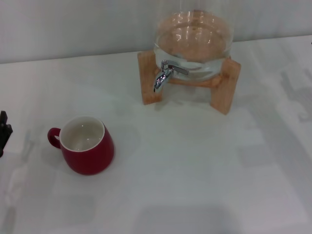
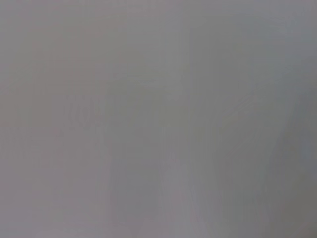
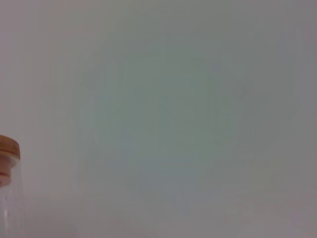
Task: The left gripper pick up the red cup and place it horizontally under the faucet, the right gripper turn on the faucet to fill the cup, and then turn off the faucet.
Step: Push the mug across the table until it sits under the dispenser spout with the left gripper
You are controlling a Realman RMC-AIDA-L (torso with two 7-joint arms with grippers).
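From my remote seat, the nearest thing I see is the bare white table, which fills the front of the head view. A little farther, on the robot's left side, the red cup stands upright on the table with its opening up. Its cream-white inside looks empty, and its small loop handle points to the robot's left.

At the left edge of the head view, near the cup but apart from it, a small black part of the left gripper is visible. So little of it shows that I cannot tell if its fingers are apart or together. It touches nothing that I can see.

Farther back, toward the right of the middle, the wooden stand carries the clear glass jar. The faucet is fitted to the front of the jar, and its chrome spout curves down. The cup is well apart from it, not under the spout.

The right gripper appears in no view. The right wrist view shows only a plain pale surface and, at one edge, the jar's wooden lid. The left wrist view shows only plain grey.
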